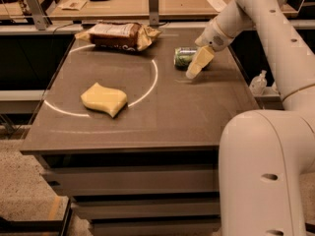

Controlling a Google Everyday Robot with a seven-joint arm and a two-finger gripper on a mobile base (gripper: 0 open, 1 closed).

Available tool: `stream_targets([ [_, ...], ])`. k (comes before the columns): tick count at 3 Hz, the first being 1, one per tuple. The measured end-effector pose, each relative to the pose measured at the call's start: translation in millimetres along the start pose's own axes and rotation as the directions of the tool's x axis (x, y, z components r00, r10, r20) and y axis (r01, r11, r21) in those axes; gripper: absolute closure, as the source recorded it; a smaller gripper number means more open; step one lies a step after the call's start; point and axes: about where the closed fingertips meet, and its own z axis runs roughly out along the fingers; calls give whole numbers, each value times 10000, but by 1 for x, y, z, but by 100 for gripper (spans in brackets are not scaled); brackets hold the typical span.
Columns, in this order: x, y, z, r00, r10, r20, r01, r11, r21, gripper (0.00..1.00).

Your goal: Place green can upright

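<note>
Toward the near left corner of the grey-brown flat surface (187, 117), a pale yellow wavy-edged sponge (104, 99) lies across a thin white curved line (152, 80). Farther back, near the right edge, my cream-coloured end effector (193, 72) slants down just in front of the small green cylindrical can (183, 57), which lies on its side. My end effector is wide open, but I cannot tell whether it touches the can. At the far edge, left of the can, lies a crumpled brown snack bag (120, 35).
</note>
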Motion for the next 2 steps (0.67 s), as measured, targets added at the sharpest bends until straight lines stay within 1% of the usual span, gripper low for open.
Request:
stream_targets([
  [1,-9,1,13,9863,-849,-1413,826,9963,-217,0],
  [2,-12,-2,21,9533,-1384,-2686,1343,9904,-340,18],
])
